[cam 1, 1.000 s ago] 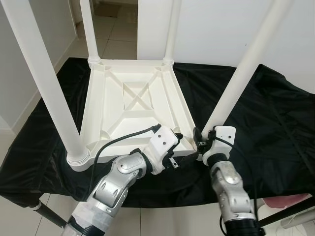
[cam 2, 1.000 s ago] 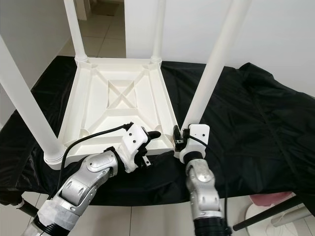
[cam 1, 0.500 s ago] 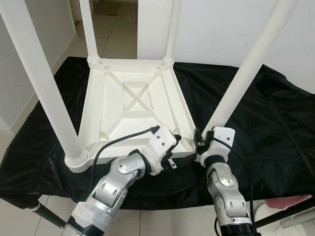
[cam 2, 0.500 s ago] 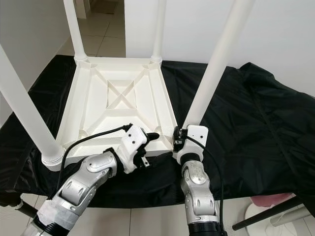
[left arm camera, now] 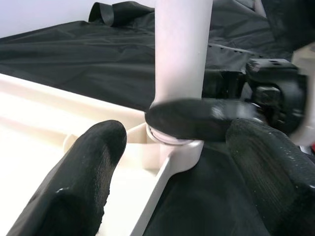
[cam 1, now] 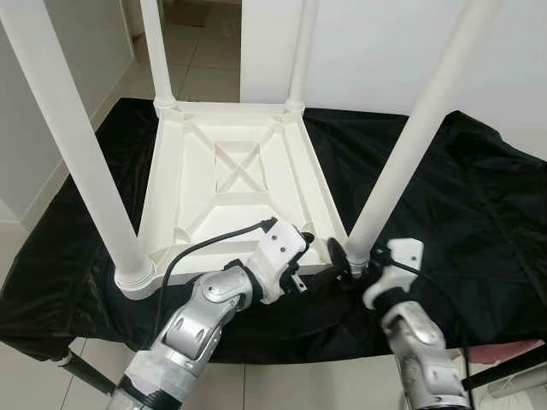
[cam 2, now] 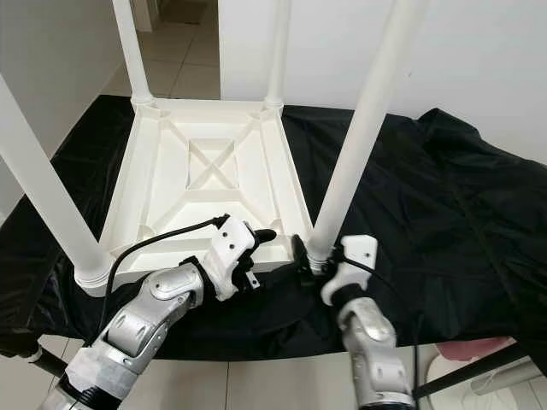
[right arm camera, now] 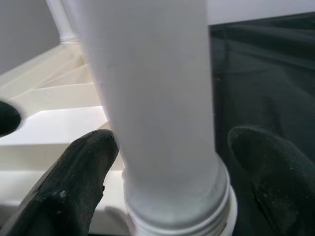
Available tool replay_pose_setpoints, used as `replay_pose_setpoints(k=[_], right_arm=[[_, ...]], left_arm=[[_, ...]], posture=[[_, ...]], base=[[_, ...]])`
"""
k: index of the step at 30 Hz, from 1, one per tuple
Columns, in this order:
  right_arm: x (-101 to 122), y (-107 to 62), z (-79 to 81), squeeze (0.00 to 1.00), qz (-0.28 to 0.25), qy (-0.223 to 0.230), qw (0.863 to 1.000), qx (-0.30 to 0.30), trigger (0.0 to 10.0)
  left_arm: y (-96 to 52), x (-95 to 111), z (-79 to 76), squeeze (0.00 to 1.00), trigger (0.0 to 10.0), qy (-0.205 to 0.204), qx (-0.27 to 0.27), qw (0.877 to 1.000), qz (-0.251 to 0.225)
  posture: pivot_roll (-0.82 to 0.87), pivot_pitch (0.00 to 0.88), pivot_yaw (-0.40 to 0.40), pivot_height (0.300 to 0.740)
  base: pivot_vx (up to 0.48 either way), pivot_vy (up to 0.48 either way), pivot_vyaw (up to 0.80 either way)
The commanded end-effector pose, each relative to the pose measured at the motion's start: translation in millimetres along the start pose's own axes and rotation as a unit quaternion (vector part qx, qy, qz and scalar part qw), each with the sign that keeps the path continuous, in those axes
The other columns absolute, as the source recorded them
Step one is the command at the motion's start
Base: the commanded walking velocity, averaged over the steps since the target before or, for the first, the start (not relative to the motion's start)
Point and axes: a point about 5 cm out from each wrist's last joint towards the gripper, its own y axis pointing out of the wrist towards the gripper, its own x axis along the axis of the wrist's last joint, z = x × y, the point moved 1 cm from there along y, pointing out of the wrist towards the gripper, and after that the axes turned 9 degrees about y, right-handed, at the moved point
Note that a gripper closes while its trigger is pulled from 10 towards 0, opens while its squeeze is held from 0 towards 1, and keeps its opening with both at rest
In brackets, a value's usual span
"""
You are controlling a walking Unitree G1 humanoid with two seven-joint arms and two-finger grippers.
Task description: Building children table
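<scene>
Left eye view: upturned table (cam 1: 231, 184) lies on black cloth (cam 1: 479, 196); right gripper (cam 1: 346, 259) straddles the near leg (cam 1: 402, 158). Left wrist view: left gripper (left arm camera: 170, 162) spread wide, empty, near the corner. Right wrist view: fingers (right arm camera: 78, 172) flank the leg's base, not touching.

Both arms are silver metal with rounded, segmented joints. Each wrist carries a white plastic housing. A black cable (cam 1: 205, 245) loops from the left arm (cam 1: 201, 316) into its housing. The fingers (left arm camera: 81, 182) are thick, matte black, with a finely textured surface and rounded tips.
</scene>
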Motion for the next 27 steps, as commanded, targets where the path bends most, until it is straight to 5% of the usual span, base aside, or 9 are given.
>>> replay_pose_setpoints(k=[1,11,24,25,26,27], right_arm=[[1.4,-1.1,-4.8,0.00,0.001,0.000,1.000,0.021,10.0],[16.7,9.8,-18.1,0.00,0.011,-0.076,0.994,0.077,10.0],[16.5,25.1,-21.7,0.00,0.039,-0.097,0.986,0.129,9.9],[16.6,27.4,-22.4,0.00,0.040,-0.100,0.986,0.131,6.6],[16.4,29.3,-23.3,0.00,0.041,-0.104,0.985,0.133,4.4],[16.4,29.3,-23.3,0.00,0.041,-0.104,0.985,0.133,4.4]], left_arm=[[1.1,-1.7,0.1,0.00,10.0,0.004,-0.004,1.000,0.004],[-4.1,-6.4,-1.1,0.00,10.0,0.005,-0.006,1.000,0.010],[-14.4,-5.2,-3.7,0.00,10.0,0.026,-0.038,0.999,-0.003],[-14.8,-5.0,-2.9,0.00,10.0,0.027,-0.038,0.999,-0.003],[-15.1,-4.7,-2.7,0.00,10.0,0.027,-0.038,0.999,-0.003],[-15.1,-4.7,-2.7,0.00,10.0,0.027,-0.038,0.999,-0.003]], posture=[[-0.05,0.000,-0.065,0.740],[-0.04,0.000,-0.056,0.740],[-0.03,0.000,-0.049,0.740],[-0.03,0.000,-0.049,0.740],[-0.03,0.000,-0.047,0.740],[-0.03,0.000,-0.047,0.740]], base=[[0.000,0.000,0.00],[0.000,0.000,0.00],[0.000,0.000,0.00],[0.000,0.000,0.00],[0.000,0.000,0.00],[0.000,0.000,0.00]])
